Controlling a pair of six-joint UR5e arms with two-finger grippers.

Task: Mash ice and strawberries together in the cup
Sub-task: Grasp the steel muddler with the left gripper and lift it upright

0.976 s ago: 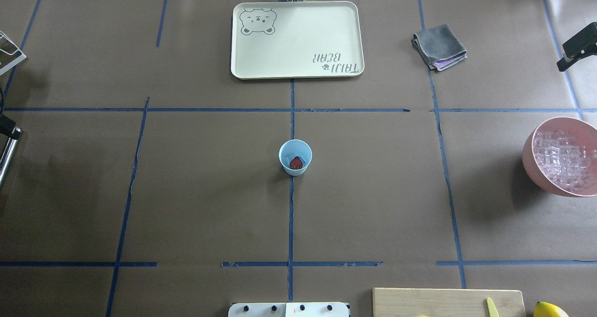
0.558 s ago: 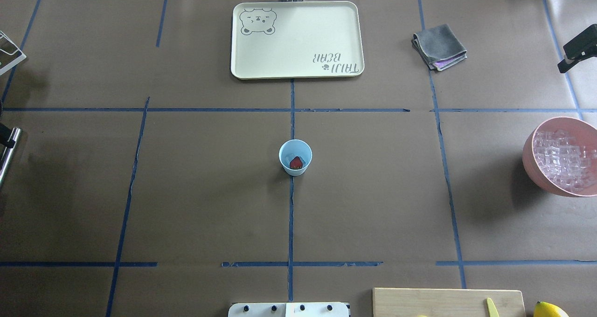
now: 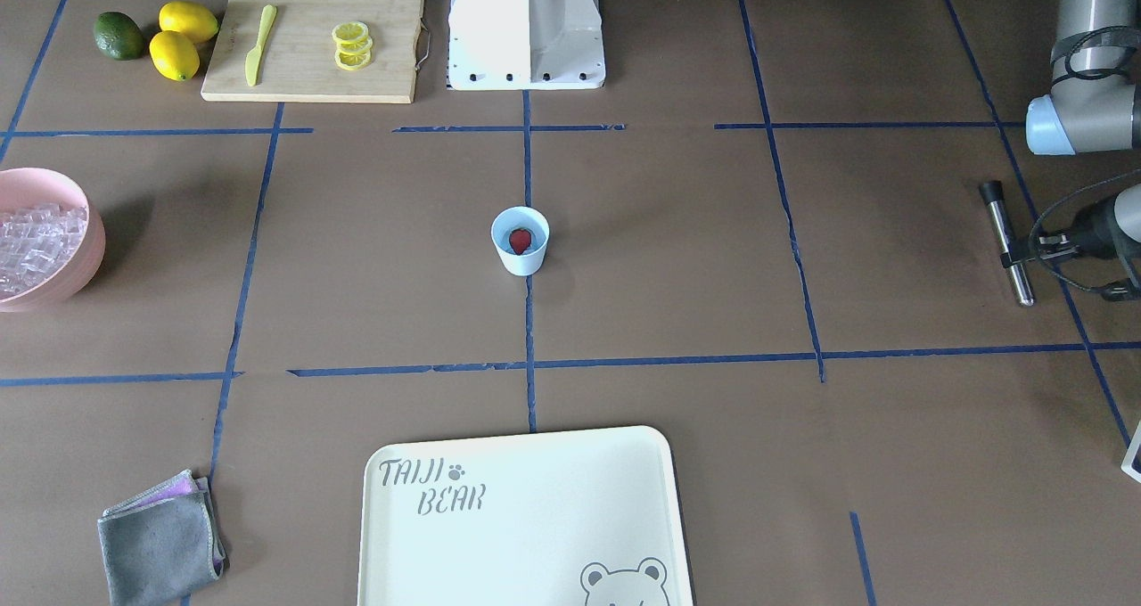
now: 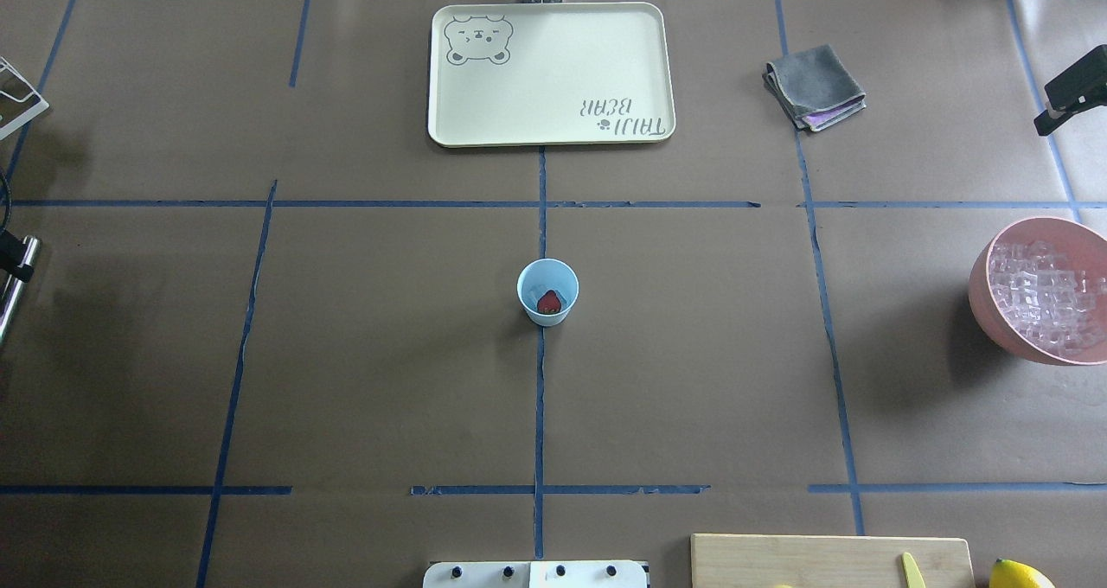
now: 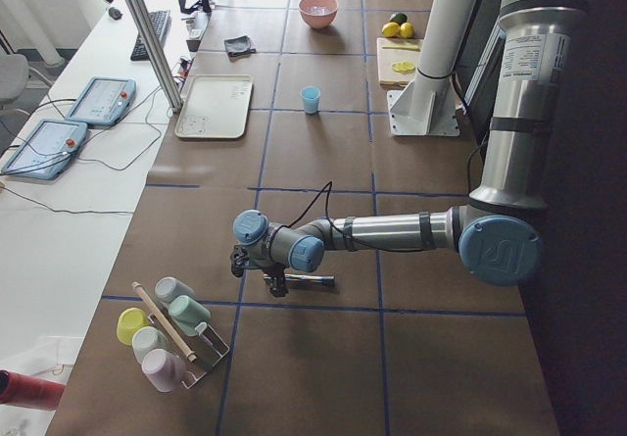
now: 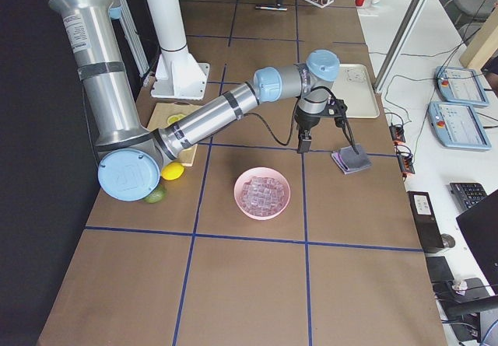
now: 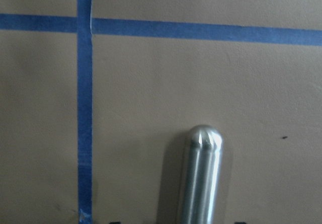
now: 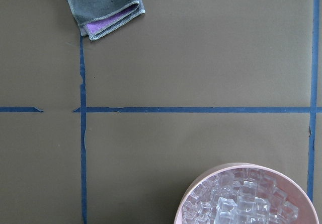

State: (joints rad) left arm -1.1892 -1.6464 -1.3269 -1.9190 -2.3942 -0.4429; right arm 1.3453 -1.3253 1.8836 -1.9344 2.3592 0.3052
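Note:
The light-blue cup (image 4: 536,278) stands upright at the table's middle, also in the front view (image 3: 521,263). One red strawberry (image 4: 549,302) lies inside it; I cannot tell whether ice lies there too. The ice (image 4: 1038,298) fills a pink bowl (image 4: 982,298) at the right edge. My left gripper (image 3: 1009,254) is far left of the cup, open just above a metal muddler rod (image 3: 994,205) that lies on the table; its rounded tip shows in the left wrist view (image 7: 201,173). My right gripper (image 6: 328,148) hangs open and empty, between the bowl and a cloth.
A cream tray (image 4: 553,130) lies beyond the cup. A folded grey cloth (image 4: 815,86) lies at the back right. A cutting board (image 3: 312,80) with a yellow knife and lemon slices, two lemons and an avocado sit near the robot's base. A cup rack (image 5: 171,333) stands at the far left.
My left gripper shifted slightly at the left edge. The cup, the berry and the bowl have not moved.

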